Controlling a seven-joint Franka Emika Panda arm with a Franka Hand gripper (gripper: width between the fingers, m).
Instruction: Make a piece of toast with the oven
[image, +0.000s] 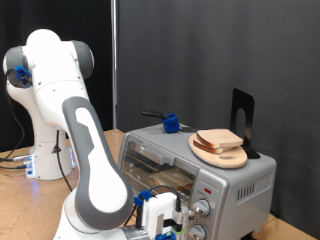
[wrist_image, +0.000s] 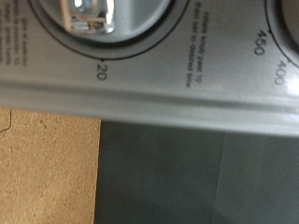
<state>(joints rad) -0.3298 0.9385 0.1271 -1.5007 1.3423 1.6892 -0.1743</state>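
Observation:
The silver oven (image: 240, 185) stands at the exterior view's lower right, its glass door (image: 158, 165) facing left. On its top lies a round wooden board (image: 228, 157) carrying two stacked slices of toast (image: 218, 138), pale with a brown crust. My gripper (image: 178, 222) is low in front of the oven's control panel, right at the two round knobs (image: 205, 208). The wrist view is a close-up of that panel: a dial knob (wrist_image: 89, 14) with printed marks 20, 400 and 450 around the dials. My fingers do not show in the wrist view.
A small blue object (image: 171, 125) and a black upright bracket (image: 243, 120) also sit on the oven's top. The oven rests on a wooden table (wrist_image: 47, 168). Black curtains hang behind. The arm's white base (image: 45, 150) stands at the left.

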